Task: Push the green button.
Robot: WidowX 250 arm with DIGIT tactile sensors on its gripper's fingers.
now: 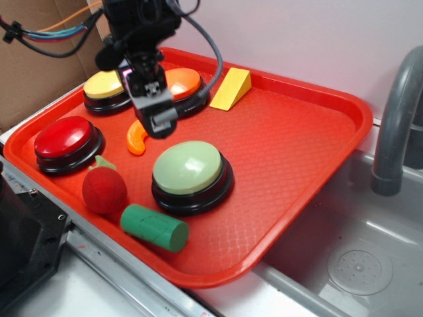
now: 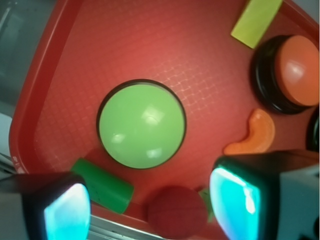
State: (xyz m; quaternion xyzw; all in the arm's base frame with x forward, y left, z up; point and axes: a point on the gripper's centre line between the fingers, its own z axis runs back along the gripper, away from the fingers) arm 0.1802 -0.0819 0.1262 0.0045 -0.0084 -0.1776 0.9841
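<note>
The green button (image 1: 188,168) is a large pale green dome on a black base, near the front middle of the red tray (image 1: 297,145). In the wrist view the green button (image 2: 141,125) lies ahead of the jaws, in the middle of the frame. My gripper (image 1: 155,115) hangs in the air behind and to the left of the button, not touching it. In the wrist view my gripper (image 2: 150,205) is open and empty, its two cyan-lit pads (image 2: 235,202) wide apart.
On the tray: a red button (image 1: 66,140), a yellow button (image 1: 104,87), an orange button (image 1: 182,86), a yellow wedge (image 1: 231,89), an orange curved piece (image 1: 137,139), a red strawberry toy (image 1: 104,189) and a dark green cylinder (image 1: 154,228). A grey sink and faucet (image 1: 396,119) are at the right.
</note>
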